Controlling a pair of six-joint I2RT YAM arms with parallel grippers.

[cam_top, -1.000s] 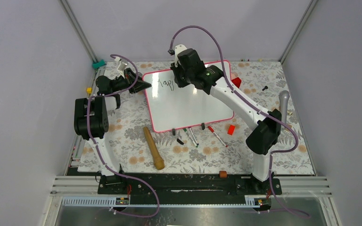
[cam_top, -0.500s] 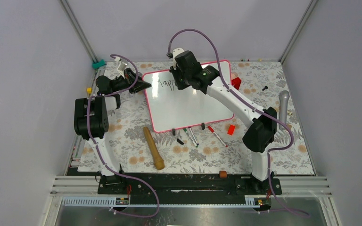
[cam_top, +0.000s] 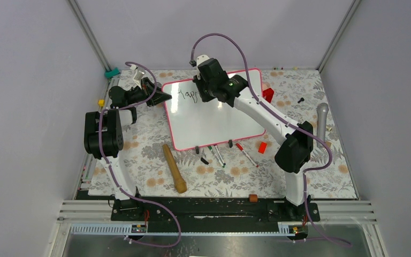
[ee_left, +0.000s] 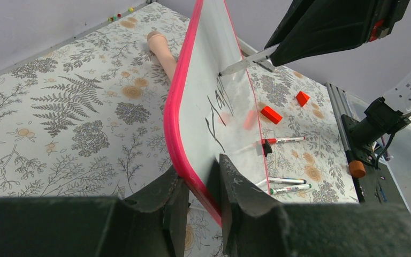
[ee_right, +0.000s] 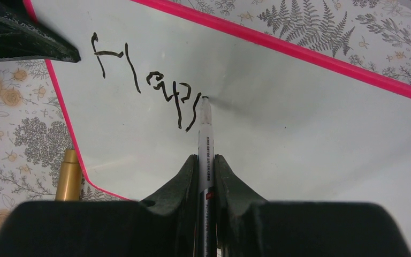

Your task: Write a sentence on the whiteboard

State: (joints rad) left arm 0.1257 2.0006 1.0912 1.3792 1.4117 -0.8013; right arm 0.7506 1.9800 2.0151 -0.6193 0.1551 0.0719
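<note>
The whiteboard (cam_top: 214, 120), white with a pink frame, stands tilted on the flowered table. My left gripper (cam_top: 163, 97) is shut on its left edge; in the left wrist view the fingers (ee_left: 200, 179) pinch the pink rim of the board (ee_left: 214, 53). My right gripper (ee_right: 205, 160) is shut on a thin marker (ee_right: 205, 139), whose tip touches the board (ee_right: 299, 118). The sentence (ee_right: 139, 80) reads "Hap" plus one slanted stroke beside the tip. From above, the letters (cam_top: 187, 95) sit at the board's far left, just left of the right gripper (cam_top: 202, 91).
Loose markers (cam_top: 218, 156) (cam_top: 246, 154) and a black cap lie just below the board's near edge by two black clips (cam_top: 230, 143). A wooden handle (cam_top: 174, 168) lies near left. Red blocks (cam_top: 262, 147) (cam_top: 268, 93) and a grey rod (cam_top: 321, 115) sit to the right.
The right arm has lowered slightly with the marker, and the writing looks the same. The left gripper keeps its hold.
</note>
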